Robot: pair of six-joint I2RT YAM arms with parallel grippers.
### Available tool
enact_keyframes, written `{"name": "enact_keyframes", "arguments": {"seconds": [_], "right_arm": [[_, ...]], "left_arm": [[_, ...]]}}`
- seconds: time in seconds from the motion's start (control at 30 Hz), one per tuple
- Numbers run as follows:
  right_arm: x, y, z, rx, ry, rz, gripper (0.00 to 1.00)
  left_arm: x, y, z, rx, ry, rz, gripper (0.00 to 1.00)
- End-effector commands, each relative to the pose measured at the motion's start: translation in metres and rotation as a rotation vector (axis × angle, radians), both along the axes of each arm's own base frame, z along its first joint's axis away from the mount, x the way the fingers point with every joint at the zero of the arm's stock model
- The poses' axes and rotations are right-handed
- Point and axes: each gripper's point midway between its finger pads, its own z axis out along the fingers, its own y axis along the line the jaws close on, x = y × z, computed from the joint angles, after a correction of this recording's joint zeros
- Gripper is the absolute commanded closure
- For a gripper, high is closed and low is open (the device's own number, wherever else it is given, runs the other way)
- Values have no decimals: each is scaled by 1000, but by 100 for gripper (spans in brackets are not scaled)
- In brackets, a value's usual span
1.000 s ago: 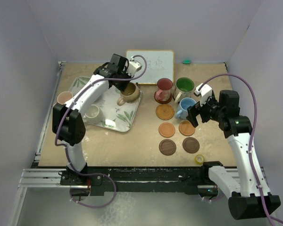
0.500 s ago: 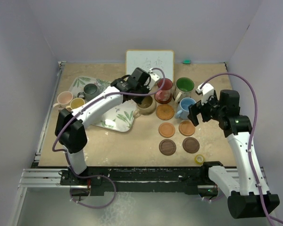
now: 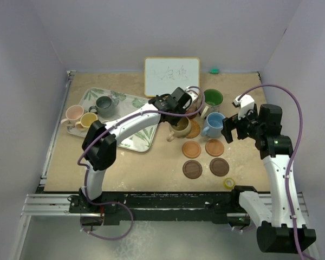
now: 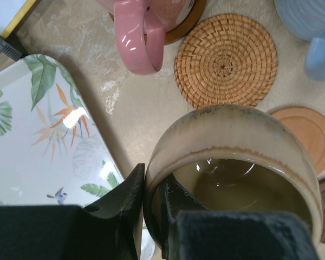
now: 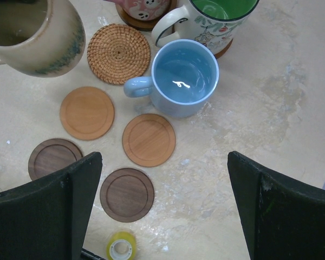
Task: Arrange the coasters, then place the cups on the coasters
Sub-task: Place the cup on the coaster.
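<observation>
My left gripper (image 4: 153, 208) is shut on the rim of a tan cup (image 4: 233, 162), one finger inside and one outside. In the top view this tan cup (image 3: 180, 128) hangs just left of a woven coaster (image 3: 194, 129). A pink cup (image 4: 146, 27) stands on a dark coaster, with the green cup (image 3: 212, 98) and blue cup (image 5: 185, 76) to its right. Two orange coasters (image 5: 87, 112) (image 5: 149, 139) and two dark coasters (image 5: 51, 158) (image 5: 127, 194) lie bare. My right gripper (image 5: 165, 187) hovers open above them, holding nothing.
A leaf-patterned tray (image 3: 131, 140) at the left holds a grey cup (image 3: 104, 103), a pale pink cup (image 3: 74, 114) and a yellow cup (image 3: 88, 120). A whiteboard (image 3: 171, 76) leans at the back. A yellow tape roll (image 3: 228, 183) lies near the front edge.
My left gripper has carried the tan cup from over the tray rightward to beside the woven coaster. The right arm has drawn back slightly to the right, still open.
</observation>
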Motion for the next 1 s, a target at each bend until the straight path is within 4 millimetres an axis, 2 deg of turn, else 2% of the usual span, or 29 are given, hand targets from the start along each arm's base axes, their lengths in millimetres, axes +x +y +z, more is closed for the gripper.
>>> {"name": "enact_keyframes", "arguments": {"seconds": [0.0, 0.13, 0.43, 0.6, 0.97], "right_arm": [[3, 1, 12, 26, -46, -3, 0], [3, 2, 13, 29, -48, 0, 0], [3, 3, 14, 38, -49, 2, 0], [3, 3, 14, 41, -48, 0, 0], [2, 3, 16, 43, -53, -3, 0]], "left_arm": [[26, -37, 63, -190, -165, 77, 97], [34, -46, 63, -200, -185, 100, 97], [51, -64, 49, -200, -192, 108, 97], [60, -65, 45, -182, -227, 109, 97], [66, -70, 32, -174, -232, 111, 97]]}}
